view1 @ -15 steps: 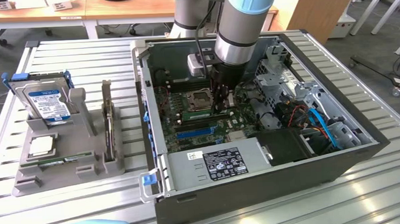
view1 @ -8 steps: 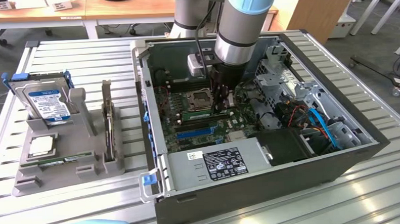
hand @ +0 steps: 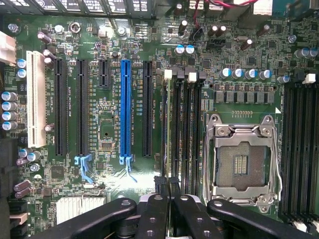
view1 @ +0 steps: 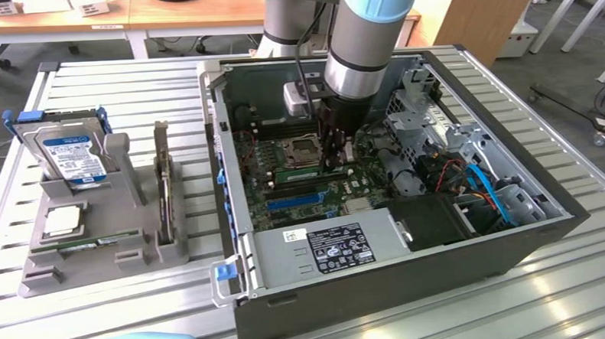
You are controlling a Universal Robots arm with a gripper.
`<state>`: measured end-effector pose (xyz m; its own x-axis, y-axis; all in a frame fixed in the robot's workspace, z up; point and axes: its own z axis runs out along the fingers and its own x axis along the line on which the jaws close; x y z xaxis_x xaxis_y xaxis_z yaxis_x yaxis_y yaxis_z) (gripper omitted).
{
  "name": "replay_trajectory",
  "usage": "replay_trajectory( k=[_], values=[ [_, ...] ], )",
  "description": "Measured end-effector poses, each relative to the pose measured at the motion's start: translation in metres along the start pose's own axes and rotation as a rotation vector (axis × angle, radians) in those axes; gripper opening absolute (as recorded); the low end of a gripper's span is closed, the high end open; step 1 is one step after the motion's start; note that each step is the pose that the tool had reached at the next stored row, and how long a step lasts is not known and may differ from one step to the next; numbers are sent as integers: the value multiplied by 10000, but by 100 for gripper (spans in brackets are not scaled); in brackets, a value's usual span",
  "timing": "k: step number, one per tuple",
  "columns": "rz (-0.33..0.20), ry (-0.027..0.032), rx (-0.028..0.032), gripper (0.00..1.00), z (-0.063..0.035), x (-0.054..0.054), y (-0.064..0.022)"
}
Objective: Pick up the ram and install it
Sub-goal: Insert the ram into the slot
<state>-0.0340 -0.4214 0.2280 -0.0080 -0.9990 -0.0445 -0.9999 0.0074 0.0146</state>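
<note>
Slatted table (view1: 125, 93) carries an open computer case (view1: 389, 288), where the gripper (hand: 167, 185) pinches the ram (hand: 169, 134) over memory slots (hand: 188, 129).

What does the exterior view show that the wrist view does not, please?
Exterior view adds: the arm, the case, and a tray holding a hard drive, a processor and a card. Wrist view adds: the white slot and capacitors. Shared: the socket, the blue slot, and the gripper shut on a thin green stick, seemingly the ram, at the memory slots.
</note>
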Motion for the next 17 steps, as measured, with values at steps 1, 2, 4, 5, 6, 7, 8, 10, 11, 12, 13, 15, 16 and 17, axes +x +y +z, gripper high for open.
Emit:
replay_trajectory(
  k=[1,2,4,5,6,7,8,10,11,12,13,15,16,17],
  values=[
    [0,-2,0,11,3,0,0],
    [0,-3,1,11,6,0,0],
    [0,0,0,11,11,0,0],
    [0,-1,1,11,15,0,0],
    [0,-1,1,11,18,1,0],
    [0,0,0,11,21,1,0],
    [0,1,0,11,23,1,0],
    [0,0,0,11,26,1,0],
    [0,1,0,11,28,1,0],
    [0,0,0,11,30,1,0],
    [0,1,0,11,32,1,0],
    [0,1,0,11,32,1,0],
    [0,0,0,11,32,2,0],
    [1,0,0,11,32,1,0]
  ],
)
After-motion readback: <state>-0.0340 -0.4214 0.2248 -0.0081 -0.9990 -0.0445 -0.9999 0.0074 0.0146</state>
